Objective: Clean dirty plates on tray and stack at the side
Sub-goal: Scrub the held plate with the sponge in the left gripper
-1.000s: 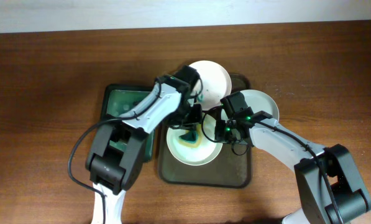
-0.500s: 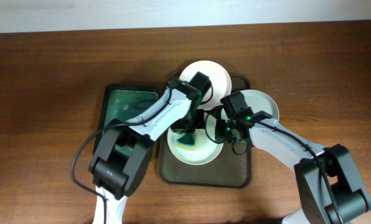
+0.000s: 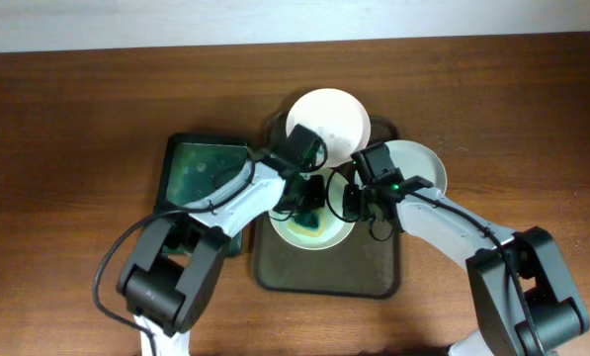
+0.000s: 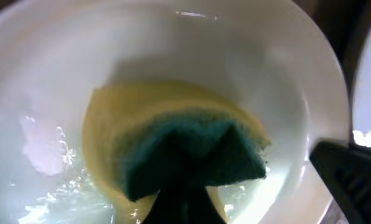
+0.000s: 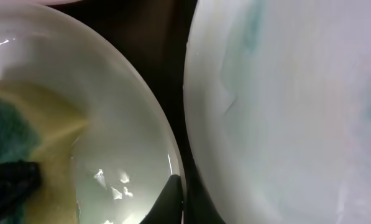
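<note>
A white plate (image 3: 314,232) with greenish soapy water lies on the dark tray (image 3: 324,272). My left gripper (image 3: 309,198) is shut on a green and yellow sponge (image 4: 191,149) and presses it onto the plate's wet bottom (image 4: 42,143). My right gripper (image 3: 351,203) is shut on this plate's right rim (image 5: 166,149), with one finger (image 5: 171,198) inside the rim. A second white plate (image 3: 327,124) sits at the tray's far end. A third plate (image 3: 408,168) lies at the tray's right edge and fills the right of the right wrist view (image 5: 284,112).
A green basin (image 3: 201,178) with water stands left of the tray. Brown tabletop (image 3: 77,148) surrounds everything. Both arms meet close together over the tray's middle. My right gripper's finger (image 4: 353,180) shows at the plate's edge in the left wrist view.
My left gripper has moved the sponge only a little inside the plate. My right gripper has stayed on the rim.
</note>
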Controlling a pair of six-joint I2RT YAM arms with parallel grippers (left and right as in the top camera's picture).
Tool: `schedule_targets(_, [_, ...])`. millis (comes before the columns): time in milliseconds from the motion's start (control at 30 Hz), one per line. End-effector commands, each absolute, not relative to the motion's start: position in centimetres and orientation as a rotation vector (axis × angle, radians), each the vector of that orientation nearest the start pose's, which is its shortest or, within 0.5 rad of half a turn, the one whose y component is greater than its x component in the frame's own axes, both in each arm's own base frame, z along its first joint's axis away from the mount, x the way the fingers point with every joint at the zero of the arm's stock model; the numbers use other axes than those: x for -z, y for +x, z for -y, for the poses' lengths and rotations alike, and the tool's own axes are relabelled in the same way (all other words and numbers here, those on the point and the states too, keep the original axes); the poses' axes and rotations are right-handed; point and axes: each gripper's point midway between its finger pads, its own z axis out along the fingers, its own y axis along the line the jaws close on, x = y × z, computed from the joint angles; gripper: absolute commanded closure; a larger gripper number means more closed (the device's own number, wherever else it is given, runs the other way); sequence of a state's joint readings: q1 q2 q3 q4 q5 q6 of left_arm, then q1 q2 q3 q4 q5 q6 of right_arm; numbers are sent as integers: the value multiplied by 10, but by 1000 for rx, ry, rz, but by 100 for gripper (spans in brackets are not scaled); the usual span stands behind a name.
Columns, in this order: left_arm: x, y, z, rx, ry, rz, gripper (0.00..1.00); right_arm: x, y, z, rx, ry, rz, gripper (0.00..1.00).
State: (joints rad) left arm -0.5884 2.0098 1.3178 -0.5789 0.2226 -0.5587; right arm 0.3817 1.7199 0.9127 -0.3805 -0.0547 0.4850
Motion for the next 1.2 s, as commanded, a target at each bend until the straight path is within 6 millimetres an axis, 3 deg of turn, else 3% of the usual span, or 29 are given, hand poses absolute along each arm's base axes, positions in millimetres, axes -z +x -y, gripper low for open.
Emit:
schedule_targets(0, [12,313,275,652,82,-3041,100,-11,337,-142,-283,123,-2789,96])
schedule_targets(100, [17,322,241,477,-21,-3069,100,-11,337,-142,-282,123,-2791,96])
schedule_targets(233, [7,345,186,82,-111,-3034,100,-11,336,-142,-281,123,-2794,96])
schedule_targets(333, [-10,358,174,-115,-17,-2967,100,-11,336,-142,-280,118,-2793,96])
schedule_targets(500, [-30,364,190,-23,-7,-2960,100,-11,336,-142,-277,102,-2794,96])
schedule_targets(600, [-29,356,233,320,29,-3013,100,-11,336,-141,-274,102,-2793,96])
schedule_targets(667, [-28,342,281,664,117,-3033,100,-11,336,-141,-272,103,-2793,96])
schedule_targets(867, [-15,319,323,862,263,-3047,100,-11,336,-141,-270,87,-2793,96])
schedule_targets(967, [-13,316,324,852,321,-3047,100,-11,336,-141,-270,87,-2793,96])
schedule_targets(1033, [-6,319,310,732,290,-3069,100,-11,336,-141,-270,87,-2793,96])
schedule_targets(1167, [12,330,246,162,212,-3084,100,-11,336,-141,-270,87,-2793,96])
